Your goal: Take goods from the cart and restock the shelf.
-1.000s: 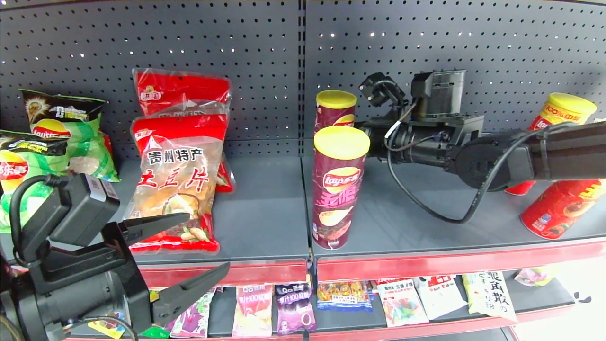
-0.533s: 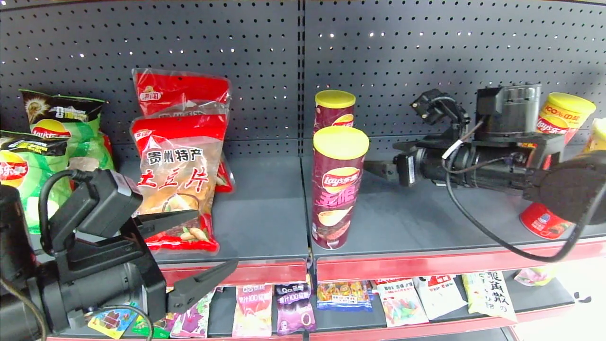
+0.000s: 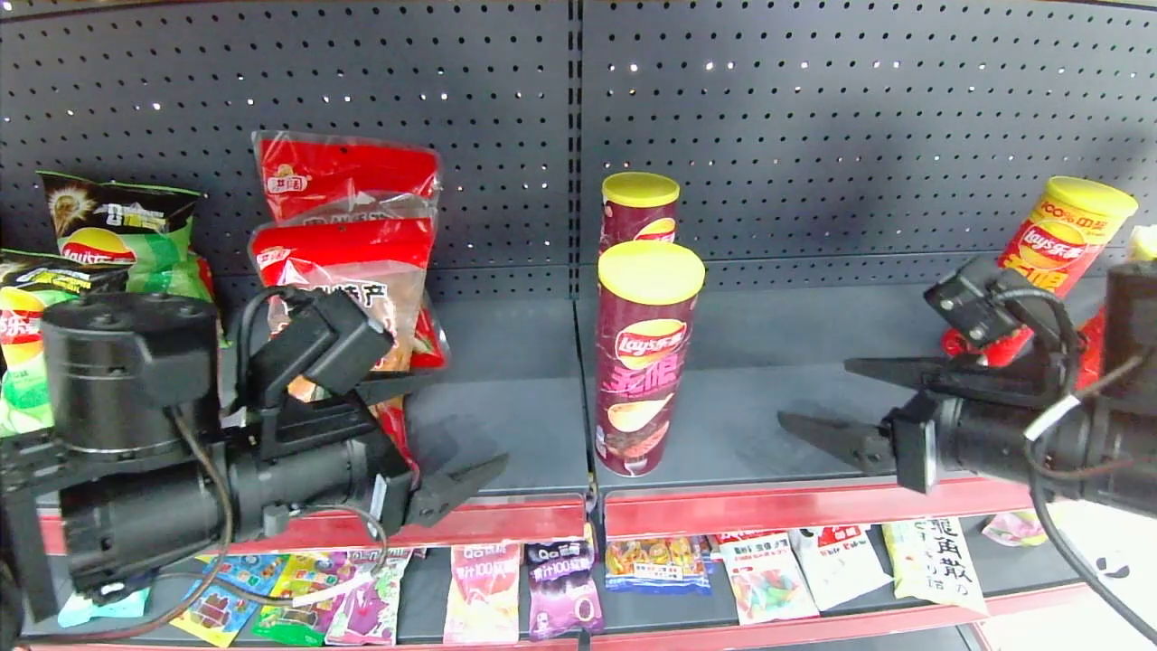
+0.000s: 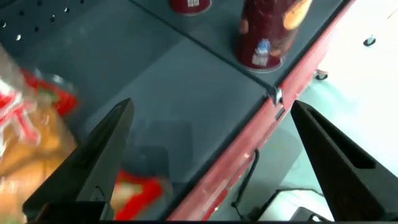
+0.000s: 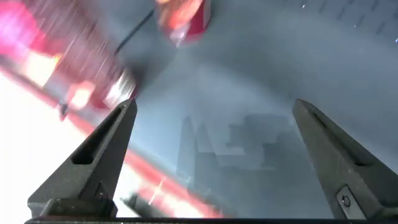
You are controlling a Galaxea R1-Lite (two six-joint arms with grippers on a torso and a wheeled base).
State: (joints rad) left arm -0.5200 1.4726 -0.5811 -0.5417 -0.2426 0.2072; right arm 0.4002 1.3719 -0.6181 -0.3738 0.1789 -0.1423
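1. Hovering at the shelf point(image 3: 506, 425) front edge, the left gripper point(image 3: 474, 417) sits just ahead of the red snack bags point(image 3: 362, 258). Its fingers point(image 3: 452, 479) are spread wide with nothing between them.
2. Right gripper point(image 3: 813, 392) is over the right half of the same shelf, pointing toward the middle. Fingers are released, with only bare shelf deck between them in the right wrist view.
3. Front purple can point(image 3: 647, 357) stands upright near the shelf's front edge, between the two grippers and clear of both.
4. Rear purple can point(image 3: 639, 208) is upright directly behind it, near the back panel point(image 3: 768, 136).
5. Red can point(image 3: 1067, 231) is on the far right and leans. The right arm covers its middle.
6. Green chip bags point(image 3: 126, 235) stand on the far left of the shelf, partly behind the left arm.
7. Lower shelf point(image 3: 1012, 565) carries a row of flat packets point(image 3: 560, 588).
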